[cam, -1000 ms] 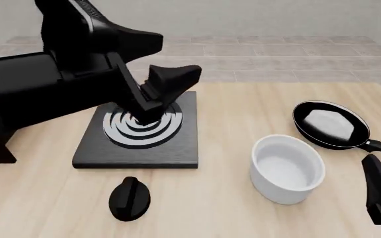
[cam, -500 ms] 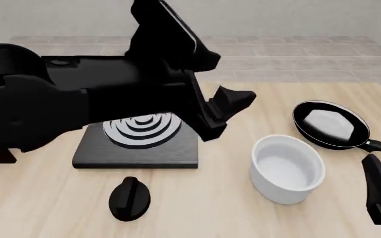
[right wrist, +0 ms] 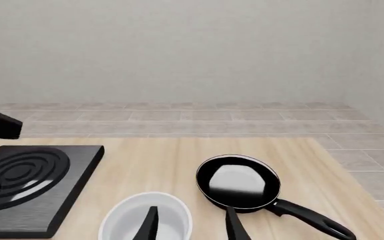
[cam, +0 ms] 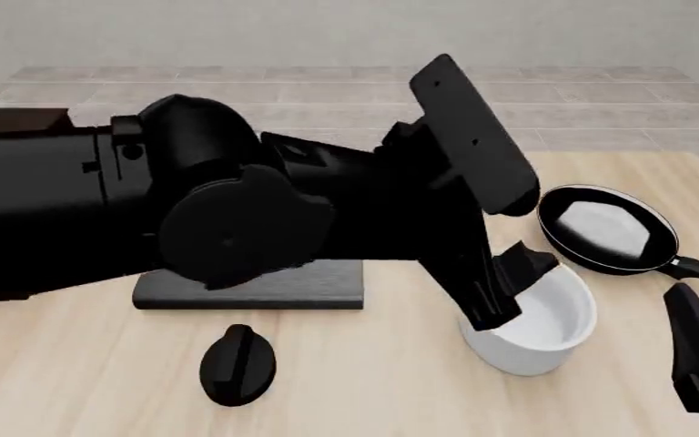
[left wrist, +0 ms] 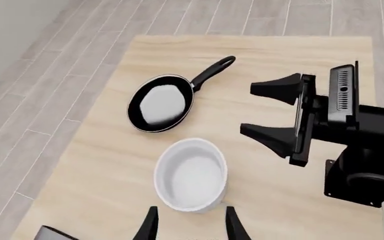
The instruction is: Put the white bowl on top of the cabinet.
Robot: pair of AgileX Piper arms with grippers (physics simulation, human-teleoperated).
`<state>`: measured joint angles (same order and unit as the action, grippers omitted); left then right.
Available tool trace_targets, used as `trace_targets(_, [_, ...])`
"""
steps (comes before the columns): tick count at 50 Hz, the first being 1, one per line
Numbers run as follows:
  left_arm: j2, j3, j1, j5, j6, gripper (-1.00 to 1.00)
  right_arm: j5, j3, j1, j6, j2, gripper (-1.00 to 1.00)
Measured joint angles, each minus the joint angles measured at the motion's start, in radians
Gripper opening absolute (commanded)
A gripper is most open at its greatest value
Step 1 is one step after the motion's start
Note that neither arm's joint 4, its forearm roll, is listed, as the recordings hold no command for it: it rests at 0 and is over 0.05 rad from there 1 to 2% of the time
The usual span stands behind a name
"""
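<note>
Black cabinet (cam: pixel 10 137) mostly hidden far left behind the arm | stove plate (cam: pixel 252 284) and knob (cam: pixel 238 364) next | left gripper (cam: pixel 508 287) fingers apart over the white bowl (cam: pixel 544 332) | frying pan (cam: pixel 604 228) just behind it | right gripper (left wrist: pixel 272 114) spread open, far right

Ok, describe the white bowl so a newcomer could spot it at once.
On the wooden table, look right of the black stove plate, under the left gripper. The white bowl sits just nearer than the black frying pan: deep, glossy, thick-walled, with no handle.
</note>
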<state>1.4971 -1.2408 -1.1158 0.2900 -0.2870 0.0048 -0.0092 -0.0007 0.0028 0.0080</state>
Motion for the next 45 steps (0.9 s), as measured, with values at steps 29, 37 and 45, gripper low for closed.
trace_targets(29, [0.185, -0.116, -0.064, 0.130, -0.090, 1.00, -0.001, 0.000, 0.000, 0.000, 0.000, 1.00])
trace_targets(37, [0.232, -0.119, -0.057, 0.138, -0.127, 1.00, 0.000, 0.000, 0.000, 0.000, 0.000, 1.00])
trace_targets(45, [0.273, -0.118, -0.042, 0.135, -0.157, 1.00, 0.001, -0.001, 0.000, 0.000, -0.001, 1.00])
